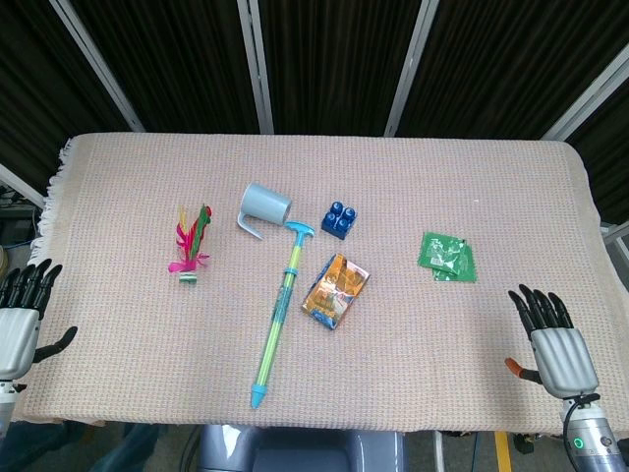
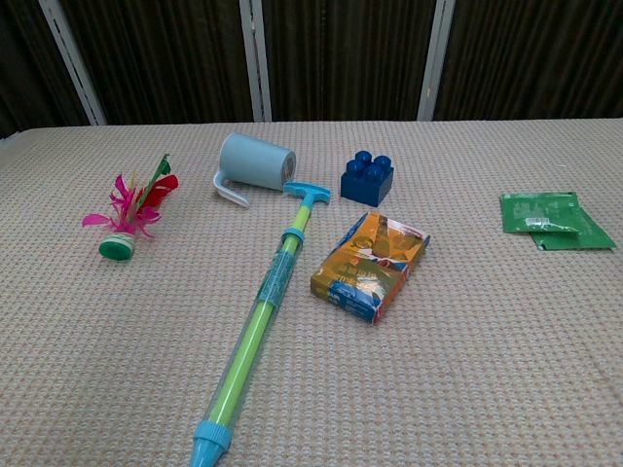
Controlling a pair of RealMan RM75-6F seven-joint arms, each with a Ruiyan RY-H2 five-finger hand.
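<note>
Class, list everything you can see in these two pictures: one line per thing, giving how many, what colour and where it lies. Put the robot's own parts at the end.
shuttlecock: one, pink, red and green feathers, far left on the cloth
cup: one, pale blue, on its side, behind the water pump's handle end
water pump: one, green tube with blue ends, lying lengthwise mid-table
block: one, dark blue, right of the cup
box: one, orange and blue, right of the water pump
packets: apparently two overlapping, green, right side
cloth: one, beige, covering the table
left hand: one, black fingers apart, holding nothing, at the left edge
right hand: one, black fingers apart, holding nothing, at the right front corner
</note>
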